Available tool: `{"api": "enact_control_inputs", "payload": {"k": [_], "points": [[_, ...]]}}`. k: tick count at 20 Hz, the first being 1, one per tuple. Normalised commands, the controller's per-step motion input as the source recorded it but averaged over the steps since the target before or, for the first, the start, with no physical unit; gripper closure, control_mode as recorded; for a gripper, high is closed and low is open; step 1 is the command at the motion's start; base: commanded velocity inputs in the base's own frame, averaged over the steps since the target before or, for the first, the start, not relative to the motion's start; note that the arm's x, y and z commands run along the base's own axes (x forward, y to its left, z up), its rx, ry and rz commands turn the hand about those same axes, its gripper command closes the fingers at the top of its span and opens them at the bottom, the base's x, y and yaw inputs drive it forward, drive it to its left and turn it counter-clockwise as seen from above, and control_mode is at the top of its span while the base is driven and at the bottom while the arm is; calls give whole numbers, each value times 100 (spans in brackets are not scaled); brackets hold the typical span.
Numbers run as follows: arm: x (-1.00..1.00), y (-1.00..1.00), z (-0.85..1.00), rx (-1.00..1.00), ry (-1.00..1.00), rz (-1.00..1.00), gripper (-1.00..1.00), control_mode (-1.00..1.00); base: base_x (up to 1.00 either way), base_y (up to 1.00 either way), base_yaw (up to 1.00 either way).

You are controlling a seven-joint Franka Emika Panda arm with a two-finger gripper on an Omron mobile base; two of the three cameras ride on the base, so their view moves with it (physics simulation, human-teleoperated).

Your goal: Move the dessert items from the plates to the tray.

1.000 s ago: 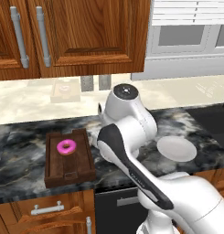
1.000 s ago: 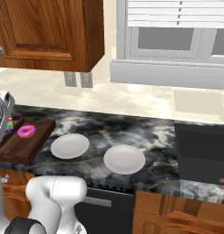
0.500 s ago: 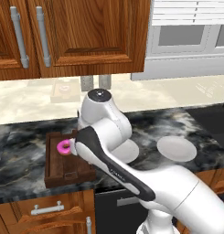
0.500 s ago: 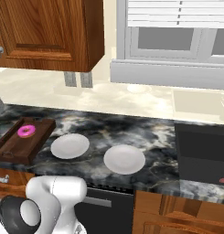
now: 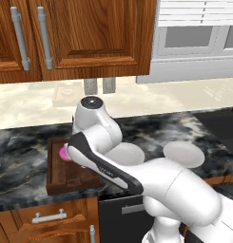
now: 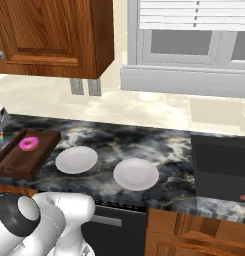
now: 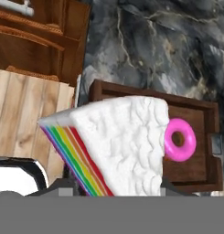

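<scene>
Take the tray (image 6: 25, 157) as your landmark: you have it at the left end of the dark marbled counter (image 6: 159, 150), a dark brown wooden tray with low raised sides, close to the counter's front edge.

In your hand view the rainbow cake wedge (image 7: 114, 144) sits large and close, white icing on top and striped layers down one side. It rises from between the gripper (image 7: 115, 185) tips, whose dark ends show on either side of its base, so the jaws are closed on the cake and carrying it. The wedge hangs above the tray, over the end away from the donut. In your right base view a sliver of the rainbow layers shows at the far left edge, over the tray's outer end, held up off the counter.

The pink-frosted donut (image 6: 28, 144) already lies inside the tray, flat on its floor, towards the back end as you see it from the right base view. In the left base view a bit of pink peeks out beside the arm, over the tray.

Both white plates are bare. The nearer plate (image 6: 76, 159) lies just beside the tray on its window side, and the second plate (image 6: 136, 174) lies further along the counter, well apart from the tray.
</scene>
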Motion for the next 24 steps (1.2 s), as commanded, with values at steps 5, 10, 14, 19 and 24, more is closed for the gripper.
{"api": "enact_control_inputs", "payload": {"k": [5,10,14,19,24], "points": [[53,10,-46,0,-1,0,100,-100,0,0,0],[20,-7,-55,-2,0,0,100,-100,0,0,0],[8,0,-42,-1,0,0,100,-100,0,0,0],[10,0,-25,0,0,0,100,-100,0,0,0],[19,0,-10,0,-3,0,-100,-100,0,0,0]]}}
